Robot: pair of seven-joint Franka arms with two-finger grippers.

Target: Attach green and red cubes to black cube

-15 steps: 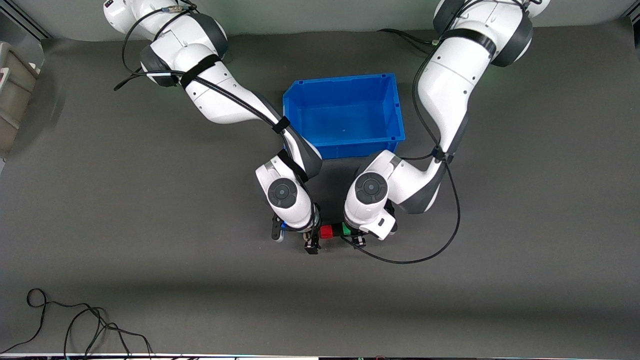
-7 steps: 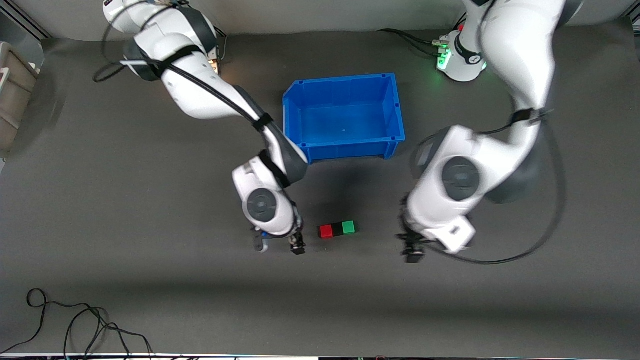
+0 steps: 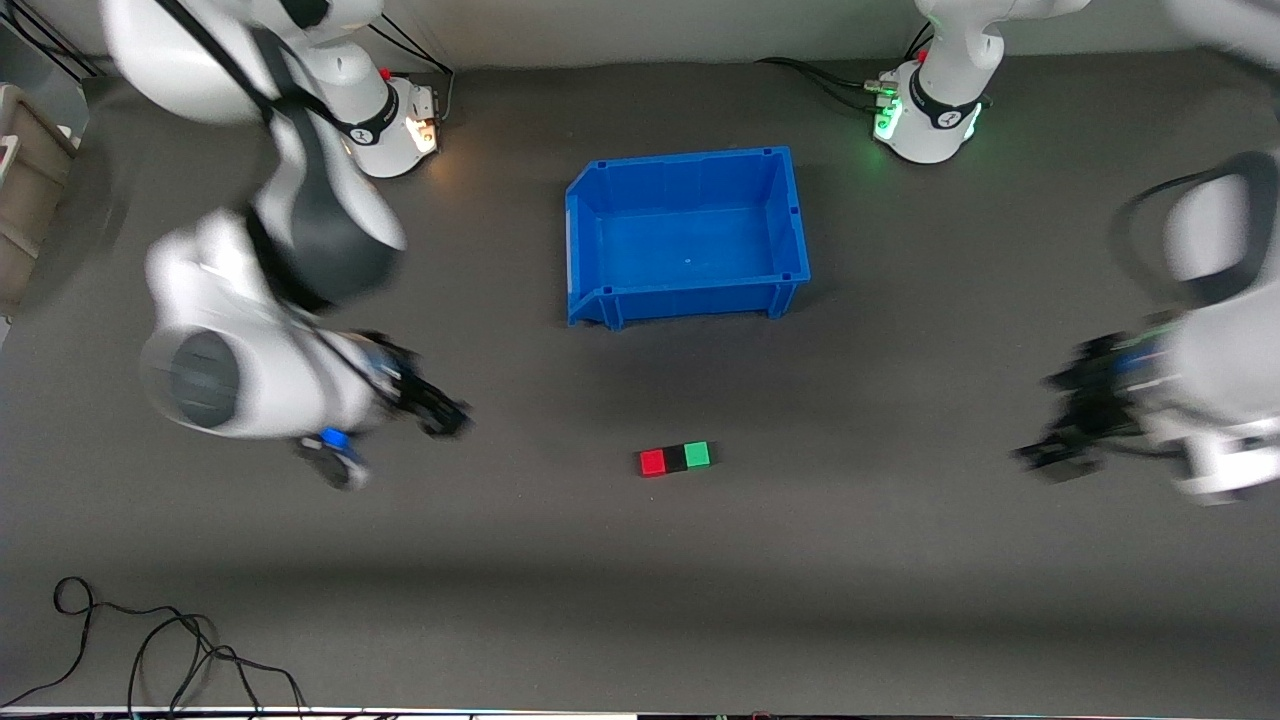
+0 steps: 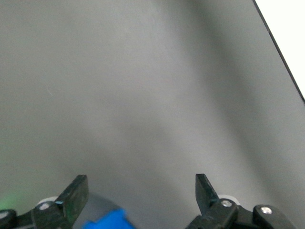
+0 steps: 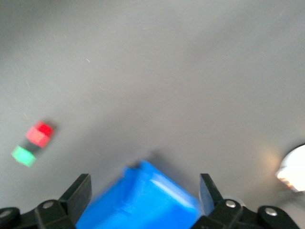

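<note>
Black fingers, left hand (image 3: 1065, 440): spread apart and empty, up over bare table toward the left arm's end, at about 3 o'clock from the cubes; a second ago it was down at the green cube.
Black fingers, right hand (image 3: 395, 435): apart too, holding nothing, over the table toward the right arm's end, at about 9 o'clock from the cubes; it has swung away from the red cube.
Cube row: red cube (image 3: 652, 462), black cube (image 3: 675, 459) and green cube (image 3: 697, 454) sit touching in one line on the table (image 3: 640, 600), black in the middle, unmoved since both hands let go.
Blue bin (image 3: 688, 235): at 12 o'clock from the row, apart from it, empty.
Meaning: the join looks made; both arms pulling clear suggests the task is finished.
</note>
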